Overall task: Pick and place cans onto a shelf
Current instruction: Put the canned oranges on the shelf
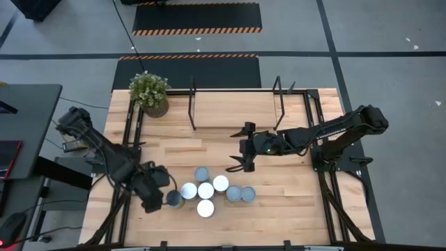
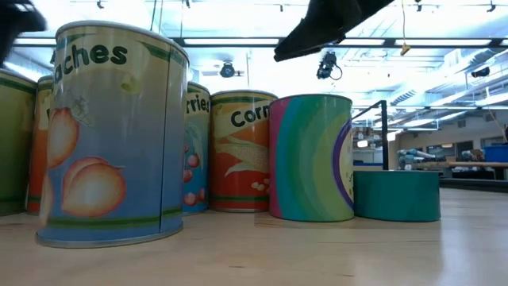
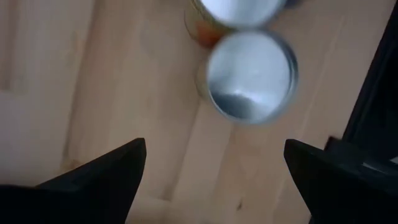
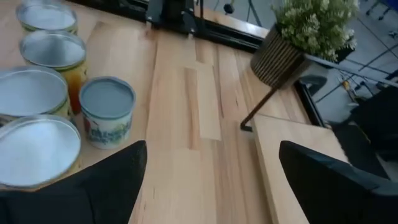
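Note:
Several cans (image 1: 205,190) stand upright in a cluster on the wooden table's near middle; in the low view they show as the peaches can (image 2: 111,135), a corn can (image 2: 242,151) and a short teal can (image 2: 397,195). My left gripper (image 1: 156,198) hangs open, pointing steeply down, just left of the leftmost can (image 3: 252,74), touching nothing. My right gripper (image 1: 238,164) is open above the table, beyond the cluster, slanting down toward the table's left side. The shelf (image 1: 237,111) stands at the far middle on thin black end frames.
A potted plant (image 1: 149,93) stands at the far left corner, beside the shelf's left frame (image 1: 192,104). Black rails (image 1: 129,139) run along the table's left and right sides. Bare wood lies between the cans and the shelf (image 4: 205,106).

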Robot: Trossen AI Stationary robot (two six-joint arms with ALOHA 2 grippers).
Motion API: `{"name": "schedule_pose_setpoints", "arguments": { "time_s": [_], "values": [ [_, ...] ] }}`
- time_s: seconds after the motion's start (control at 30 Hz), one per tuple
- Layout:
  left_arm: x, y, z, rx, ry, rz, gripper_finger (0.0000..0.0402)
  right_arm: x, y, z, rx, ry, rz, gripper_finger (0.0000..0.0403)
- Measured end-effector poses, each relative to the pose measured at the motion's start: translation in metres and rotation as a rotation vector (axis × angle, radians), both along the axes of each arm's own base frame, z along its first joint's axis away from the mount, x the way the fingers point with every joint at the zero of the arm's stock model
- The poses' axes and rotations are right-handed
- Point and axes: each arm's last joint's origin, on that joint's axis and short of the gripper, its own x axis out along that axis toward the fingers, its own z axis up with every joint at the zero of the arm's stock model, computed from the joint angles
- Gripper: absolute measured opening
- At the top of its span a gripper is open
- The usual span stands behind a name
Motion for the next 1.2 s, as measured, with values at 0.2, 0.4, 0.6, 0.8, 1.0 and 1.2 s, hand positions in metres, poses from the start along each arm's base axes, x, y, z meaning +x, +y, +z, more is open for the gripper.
{"name": "schedule_pose_setpoints", "arguments": {
  "time_s": [0.2, 0.4, 0.6, 0.8, 1.0, 1.2],
  "values": [
    [-0.004, -0.026, -0.02, 0.049, 0.071, -0.02, 0.0387, 0.001, 0.004, -0.012, 0.018, 0.027, -0.001, 0.0373],
    [0.002, -0.043, -0.045, 0.115, 0.133, -0.074, 0.0387, 0.002, 0.009, -0.012, 0.024, 0.013, 0.01, 0.0373],
    [0.014, -0.05, -0.059, 0.106, 0.125, -0.063, 0.0387, 0.001, 0.01, -0.012, 0.027, 0.019, 0.014, 0.0373],
    [0.018, -0.049, -0.06, 0.13, 0.082, -0.011, 0.0387, 0.006, 0.015, -0.01, 0.088, -0.028, 0.116, 0.0373],
    [0.025, -0.051, -0.059, 0.121, -0.033, 0.06, 0.0387, 0.008, 0.014, -0.014, 0.073, -0.002, 0.13, 0.0373],
    [0.032, -0.05, -0.06, 0.132, -0.085, 0.09, 0.0387, 0.007, 0.012, -0.015, 0.053, 0.012, 0.137, 0.0373]
  ]
}}
